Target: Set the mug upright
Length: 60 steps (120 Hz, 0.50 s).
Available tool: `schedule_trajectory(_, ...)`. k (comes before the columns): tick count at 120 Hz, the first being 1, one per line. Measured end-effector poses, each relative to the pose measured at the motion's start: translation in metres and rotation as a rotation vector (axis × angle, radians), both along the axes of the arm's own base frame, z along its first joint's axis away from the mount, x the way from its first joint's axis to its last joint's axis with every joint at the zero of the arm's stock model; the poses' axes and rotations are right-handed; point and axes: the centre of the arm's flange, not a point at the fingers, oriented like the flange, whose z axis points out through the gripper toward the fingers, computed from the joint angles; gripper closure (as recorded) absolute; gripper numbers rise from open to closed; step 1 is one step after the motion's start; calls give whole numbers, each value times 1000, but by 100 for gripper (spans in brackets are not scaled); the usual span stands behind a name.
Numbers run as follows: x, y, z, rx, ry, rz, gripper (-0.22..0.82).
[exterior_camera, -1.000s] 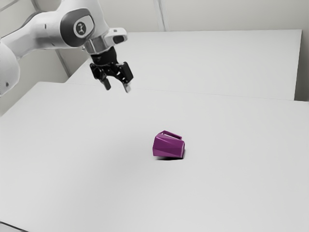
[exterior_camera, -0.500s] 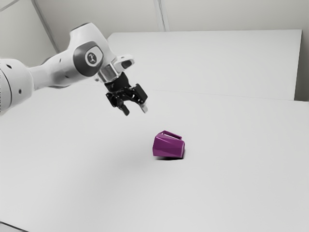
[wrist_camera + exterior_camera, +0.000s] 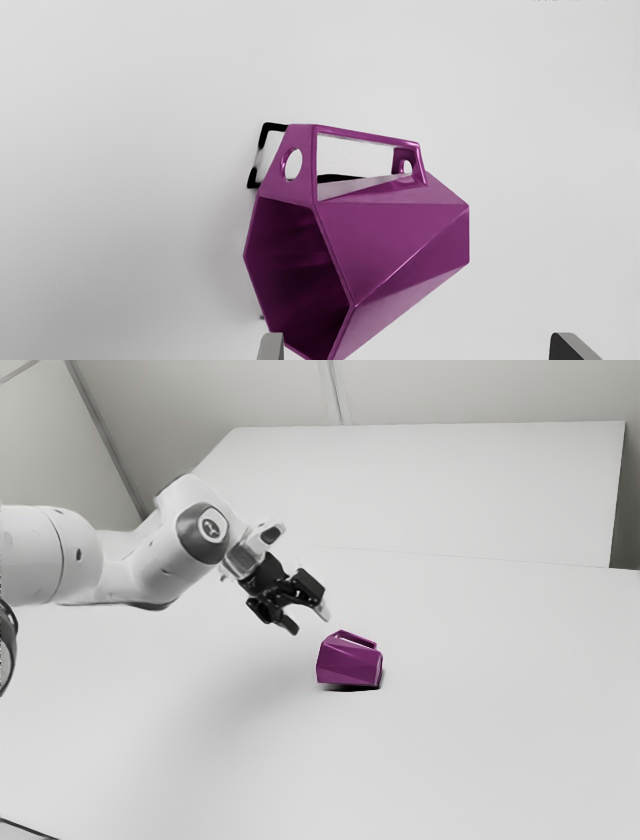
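Gripper nearer mug; white table, pale walls.

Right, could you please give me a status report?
Gripper open, holding nothing. Purple faceted mug on its side on white table, not yet upright. No obstacle visible between them.

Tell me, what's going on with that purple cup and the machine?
A robot arm is reaching toward the purple mug, which lies on its side on the white table. The black gripper is just above the mug, on the arm's side of it, with its two fingers apart and holding nothing. The job is to set the mug upright, and that hasn't been done yet.
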Motion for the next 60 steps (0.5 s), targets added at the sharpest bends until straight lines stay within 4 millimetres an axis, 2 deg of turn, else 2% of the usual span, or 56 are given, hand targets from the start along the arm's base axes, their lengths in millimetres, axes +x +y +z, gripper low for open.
schedule_trajectory(21,-1,2,-32,-81,-10,36,3)
schedule_trajectory(60,-5,1,-69,-211,-51,72,3)
